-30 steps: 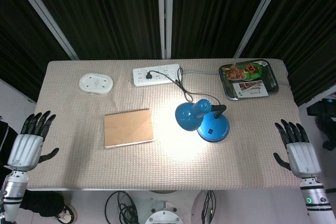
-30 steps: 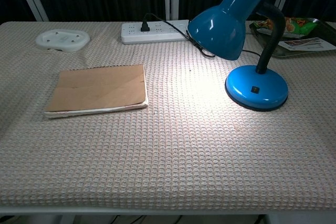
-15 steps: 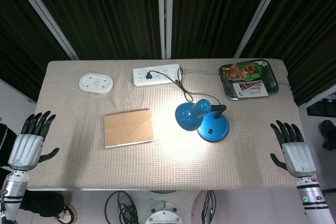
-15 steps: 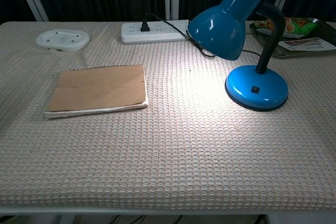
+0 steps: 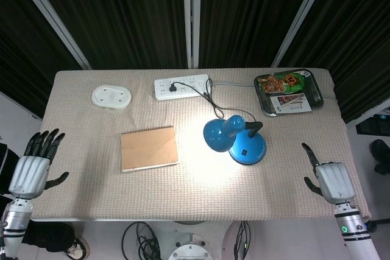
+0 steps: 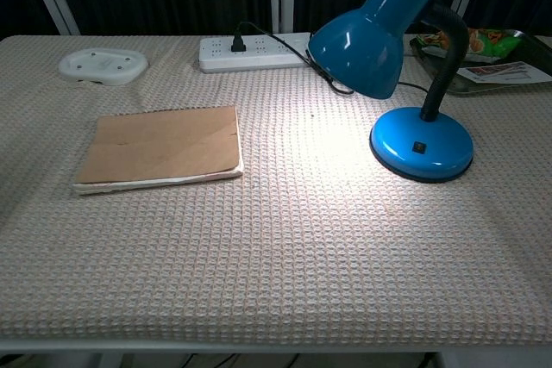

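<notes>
Blue lamp (image 5: 234, 139) stands lit on the tabletop (image 5: 91, 150), right of the brown notebook (image 5: 149, 148). The right hand (image 5: 332, 179) hovers empty near the lamp's base, one finger out. The left hand (image 5: 31, 168), fingers spread, holds nothing off the left edge.

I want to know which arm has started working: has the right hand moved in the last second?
Yes. In the head view the right hand has shifted left, in over the table edge toward the blue lamp, which stayed put.
</notes>
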`<action>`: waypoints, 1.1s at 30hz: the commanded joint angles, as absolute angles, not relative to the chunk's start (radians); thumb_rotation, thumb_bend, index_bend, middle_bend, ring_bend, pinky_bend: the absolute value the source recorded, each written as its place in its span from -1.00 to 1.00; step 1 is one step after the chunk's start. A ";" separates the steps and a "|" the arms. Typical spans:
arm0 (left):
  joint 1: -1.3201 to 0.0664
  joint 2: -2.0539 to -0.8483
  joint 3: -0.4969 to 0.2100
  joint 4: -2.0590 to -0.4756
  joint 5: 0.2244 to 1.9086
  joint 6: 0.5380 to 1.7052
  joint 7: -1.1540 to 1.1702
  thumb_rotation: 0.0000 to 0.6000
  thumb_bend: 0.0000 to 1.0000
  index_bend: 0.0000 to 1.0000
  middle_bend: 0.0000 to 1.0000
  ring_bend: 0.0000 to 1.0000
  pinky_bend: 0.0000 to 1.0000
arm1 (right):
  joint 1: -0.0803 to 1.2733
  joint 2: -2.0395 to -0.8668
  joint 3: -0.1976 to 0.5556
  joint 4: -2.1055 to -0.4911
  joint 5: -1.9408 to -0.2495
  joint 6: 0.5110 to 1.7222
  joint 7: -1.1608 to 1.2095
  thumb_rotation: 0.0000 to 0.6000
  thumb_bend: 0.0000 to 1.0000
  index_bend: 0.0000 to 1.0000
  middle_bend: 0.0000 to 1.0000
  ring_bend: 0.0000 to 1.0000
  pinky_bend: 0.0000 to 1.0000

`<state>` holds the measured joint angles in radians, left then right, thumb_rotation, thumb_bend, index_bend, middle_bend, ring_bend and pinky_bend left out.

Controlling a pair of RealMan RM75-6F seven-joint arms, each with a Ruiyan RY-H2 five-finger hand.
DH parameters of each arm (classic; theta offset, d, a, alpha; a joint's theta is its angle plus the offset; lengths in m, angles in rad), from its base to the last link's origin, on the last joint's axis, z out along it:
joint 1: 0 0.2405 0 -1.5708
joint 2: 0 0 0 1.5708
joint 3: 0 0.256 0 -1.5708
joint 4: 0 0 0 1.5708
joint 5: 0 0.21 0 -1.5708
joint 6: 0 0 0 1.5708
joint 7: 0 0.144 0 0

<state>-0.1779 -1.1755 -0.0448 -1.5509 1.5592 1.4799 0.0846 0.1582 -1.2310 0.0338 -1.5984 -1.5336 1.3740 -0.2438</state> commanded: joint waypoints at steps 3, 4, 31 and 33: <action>-0.177 -1.172 -0.045 -1.551 1.555 1.477 0.080 1.00 -0.70 -1.00 -1.00 -1.00 -1.00 | 0.184 -1.253 0.026 -1.621 -1.548 1.339 -0.282 1.00 -0.52 -1.00 1.00 0.85 0.78; -0.177 -1.173 -0.044 -1.550 1.555 1.475 0.079 1.00 -0.71 -1.00 -1.00 -1.00 -1.00 | 0.189 -1.257 0.025 -1.623 -1.546 1.329 -0.290 1.00 -0.50 -1.00 1.00 0.86 0.78; -0.182 -1.169 -0.042 -1.527 1.529 1.441 0.054 1.00 -0.71 -1.00 -1.00 -1.00 -1.00 | 0.388 -1.431 0.062 -1.632 -1.263 1.017 -0.569 1.00 -0.11 -1.00 1.00 0.88 0.80; -0.182 -1.169 -0.042 -1.526 1.529 1.441 0.052 1.00 -0.70 -1.00 -1.00 -1.00 -1.00 | 0.395 -1.436 0.064 -1.631 -1.241 1.010 -0.580 1.00 -0.11 -1.00 1.00 0.88 0.80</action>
